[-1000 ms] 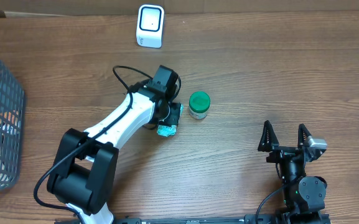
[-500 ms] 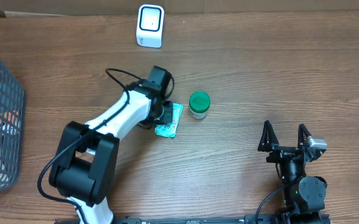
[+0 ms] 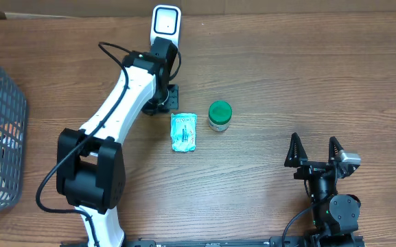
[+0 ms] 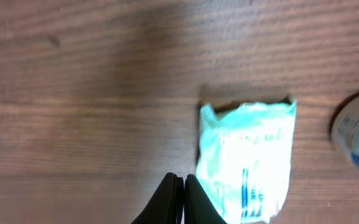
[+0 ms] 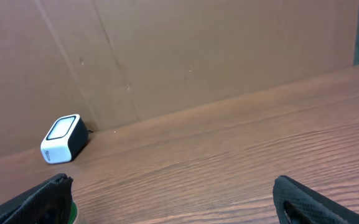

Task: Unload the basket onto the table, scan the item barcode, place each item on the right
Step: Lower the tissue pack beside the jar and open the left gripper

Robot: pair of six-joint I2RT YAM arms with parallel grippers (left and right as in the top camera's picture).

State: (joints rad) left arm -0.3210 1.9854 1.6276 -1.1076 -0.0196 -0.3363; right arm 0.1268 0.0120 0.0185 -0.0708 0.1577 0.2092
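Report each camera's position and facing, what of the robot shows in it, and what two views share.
Overhead: above the wooden table, looking straight down; shows the left gripper near the white box-shaped scanner, and the right gripper.
Left wrist: on the left arm, looking down at the crinkled teal-and-white packet; its shut fingertips show.
Right wrist: low over the table, facing the brown cardboard wall; its open fingers show.
Shared: overhead and right wrist both show the scanner.

The packet [image 3: 184, 132] lies on the table [image 3: 287, 82] (just left of the jar [image 3: 219, 115]), scanner [image 3: 165, 22] behind.
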